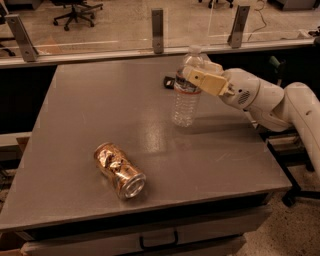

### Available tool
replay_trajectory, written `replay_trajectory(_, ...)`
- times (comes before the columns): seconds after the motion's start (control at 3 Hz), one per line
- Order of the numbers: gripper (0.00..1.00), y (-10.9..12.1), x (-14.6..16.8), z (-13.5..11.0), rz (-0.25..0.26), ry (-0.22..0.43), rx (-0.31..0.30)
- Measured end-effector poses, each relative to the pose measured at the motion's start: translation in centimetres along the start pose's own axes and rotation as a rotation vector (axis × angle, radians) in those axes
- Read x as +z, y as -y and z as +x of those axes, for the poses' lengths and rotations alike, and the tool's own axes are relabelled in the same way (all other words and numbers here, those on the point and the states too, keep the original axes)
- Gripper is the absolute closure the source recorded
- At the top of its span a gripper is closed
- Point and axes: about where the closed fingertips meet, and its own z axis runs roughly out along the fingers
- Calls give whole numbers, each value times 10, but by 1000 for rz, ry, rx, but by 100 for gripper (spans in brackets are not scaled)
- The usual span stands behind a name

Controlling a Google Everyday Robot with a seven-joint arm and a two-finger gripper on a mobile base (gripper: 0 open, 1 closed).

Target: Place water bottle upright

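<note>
Standing upright on its base, the water bottle (185, 107) sits on the right rear part of the grey bench (85, 110), its white cap at the top and its thin red-and-white band just below the shoulder; the hand (182, 79) is at that band, reaching in from the right, clamped on the bottle's upper body, with a tan finger (206, 81) lying across the near side of the bottle; a small black object on the bench behind shows just past the bottle's left edge; the white arm (265, 97) runs away to the right, out past the bench's edge. Well apart from the bottle, towards the front left of the bench, a dented gold-and-silver can (120, 170) lies on its side, its silver end turned towards the front right; nothing touches it. Along the back of the bench runs a clear partition held by upright metal posts (157, 27); behind it, an office chair (75, 10) stands on the floor. Below the bench's front edge, a drawer with a dark handle (157, 241) shows.
</note>
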Motion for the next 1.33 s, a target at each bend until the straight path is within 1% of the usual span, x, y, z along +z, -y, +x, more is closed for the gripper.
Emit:
replay_trajectory(0.33, 100, -3, 0, -2, -40, -1, -36)
replay_trajectory(0.67, 100, -4, -4, 3, -66, -10, -50)
replay_trajectory(1.0, 100, -5, -10, 13, -75, 5, -39)
replay_trajectory(1.33, 81, -4, -14, 19, -88, 22, -21)
